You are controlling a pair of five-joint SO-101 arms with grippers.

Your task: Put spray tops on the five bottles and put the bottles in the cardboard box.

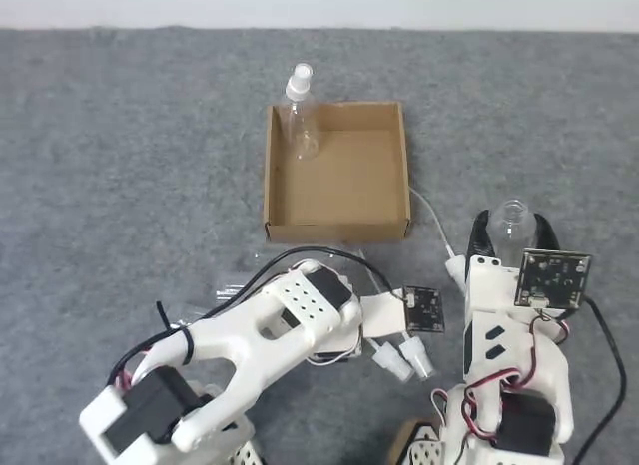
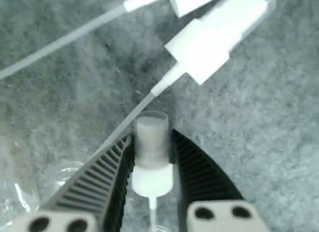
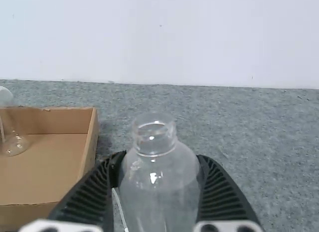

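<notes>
The square cardboard box [image 1: 336, 229] is plain brown, the round plastic bottle [image 3: 158, 179] clear, the plastic spray top [image 2: 152, 177] white, and the felt table cover [image 1: 120, 136] mottled grey.

Capped bottle [image 1: 300, 121] in box [image 1: 336, 229]; uncapped bottle [image 1: 511, 229] upright outside

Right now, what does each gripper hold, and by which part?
Left gripper: a spray top, by its head. Right gripper: an uncapped bottle, by its body.

Several btls [image 3: 157, 167], 3 loose tops [image 1: 417, 362] — 1 box [image 1: 334, 229]
</notes>
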